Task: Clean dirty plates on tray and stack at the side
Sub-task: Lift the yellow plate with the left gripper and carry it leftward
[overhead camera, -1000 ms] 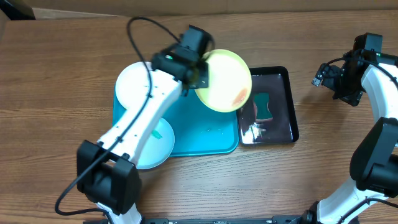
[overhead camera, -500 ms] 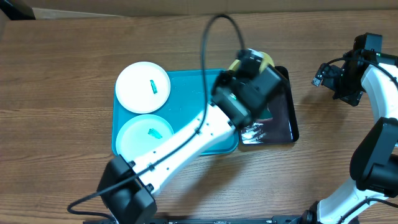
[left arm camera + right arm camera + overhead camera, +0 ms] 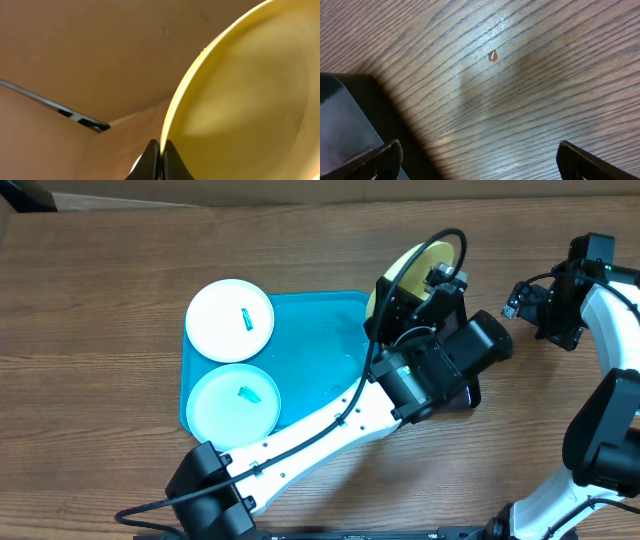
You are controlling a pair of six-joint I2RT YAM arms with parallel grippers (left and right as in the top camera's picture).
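Observation:
My left gripper [image 3: 418, 292] is shut on the rim of the yellow-green plate [image 3: 405, 262], which it holds tipped on edge above the black tray. In the left wrist view the fingertips [image 3: 160, 150] pinch the rim of that plate [image 3: 240, 100]. The white plate [image 3: 230, 320] lies on the far left corner of the turquoise tray [image 3: 310, 305], and the light blue plate [image 3: 234, 402] lies on its near left. Each carries a small teal smear. My right gripper [image 3: 555, 315] hangs open over bare wood at the far right [image 3: 480, 160].
The glossy black tray [image 3: 472, 394] lies right of the turquoise tray, mostly hidden under my left arm. Its corner [image 3: 340, 115] shows in the right wrist view. Wooden table [image 3: 100, 280] surrounds both trays.
My left arm swung right with the yellow-green plate, from over the turquoise tray to above the black tray, tipping it on edge. The white and blue plates came into full view. The right arm stayed still.

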